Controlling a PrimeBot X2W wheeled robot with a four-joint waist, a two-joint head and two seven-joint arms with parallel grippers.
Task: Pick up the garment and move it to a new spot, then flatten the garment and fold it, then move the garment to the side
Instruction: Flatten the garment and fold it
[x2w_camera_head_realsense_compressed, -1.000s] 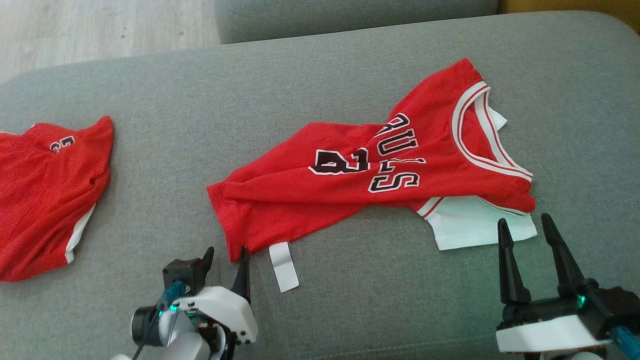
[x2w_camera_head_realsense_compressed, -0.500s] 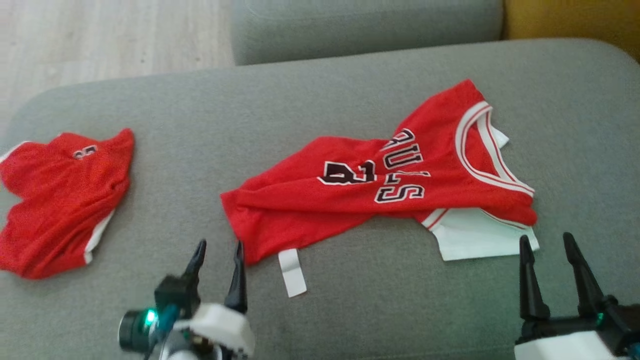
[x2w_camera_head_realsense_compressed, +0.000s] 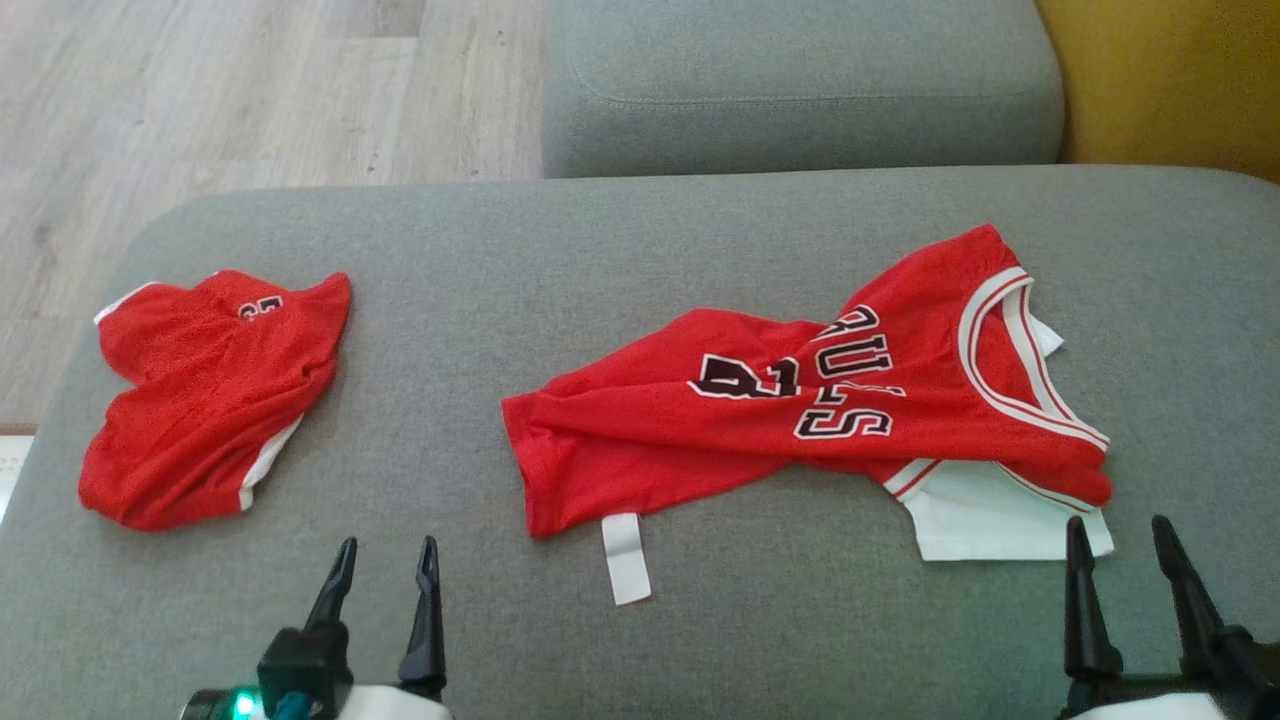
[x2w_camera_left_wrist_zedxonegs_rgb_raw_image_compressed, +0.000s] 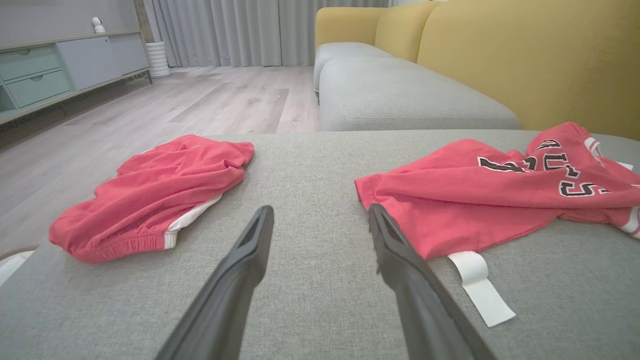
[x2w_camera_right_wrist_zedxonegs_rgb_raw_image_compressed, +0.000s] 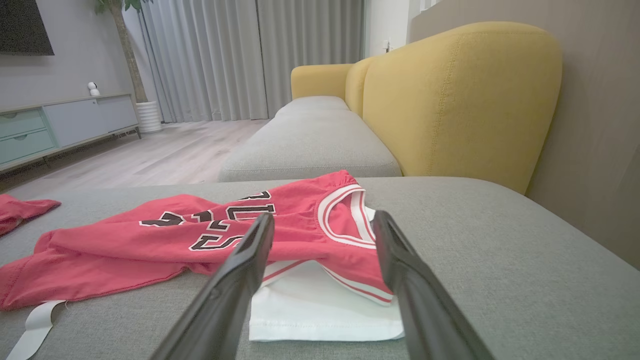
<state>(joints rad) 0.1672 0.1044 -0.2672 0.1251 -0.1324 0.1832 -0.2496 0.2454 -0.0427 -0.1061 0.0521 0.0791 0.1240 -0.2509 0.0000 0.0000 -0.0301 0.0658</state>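
In the lower left of the head view, nearest the camera, the left pincer (x2w_camera_head_realsense_compressed: 388, 542) has its two dark fingers spread wide with nothing between them, tips above bare fabric of the grey sofa seat (x2w_camera_head_realsense_compressed: 450, 300). In the lower right the right pincer (x2w_camera_head_realsense_compressed: 1118, 520) is spread just as wide and is also empty. Its fingertips are at the near edge of a white fabric panel (x2w_camera_head_realsense_compressed: 985, 515), but they are raised and do not touch it. Between the two pincers, nearer the left one, a white strip (x2w_camera_head_realsense_compressed: 626, 558) lies flat on the seat and pokes out from the hem above it. That hem belongs to the red basketball jersey (x2w_camera_head_realsense_compressed: 720, 440), which lies twisted and wrinkled from the centre to the right of the frame. Its hem end is toward the centre, its white-striped neckline is at the right, and black white-edged lettering and a number sit in the folds. The white panel sticks out from under its lower right edge. At mid left, well apart from the jersey, a pair of red shorts (x2w_camera_head_realsense_compressed: 200, 420) with white side trim lies bunched near the seat's edge. Beyond the seat are a second grey cushion (x2w_camera_head_realsense_compressed: 800, 90) at top centre, a yellow backrest (x2w_camera_head_realsense_compressed: 1170, 80) in the upper right and pale wood floor (x2w_camera_head_realsense_compressed: 250, 90) in the upper left. Farthest off in the right wrist view are grey curtains (x2w_camera_right_wrist_zedxonegs_rgb_raw_image_compressed: 210, 60) and a low cabinet (x2w_camera_right_wrist_zedxonegs_rgb_raw_image_compressed: 65, 125).
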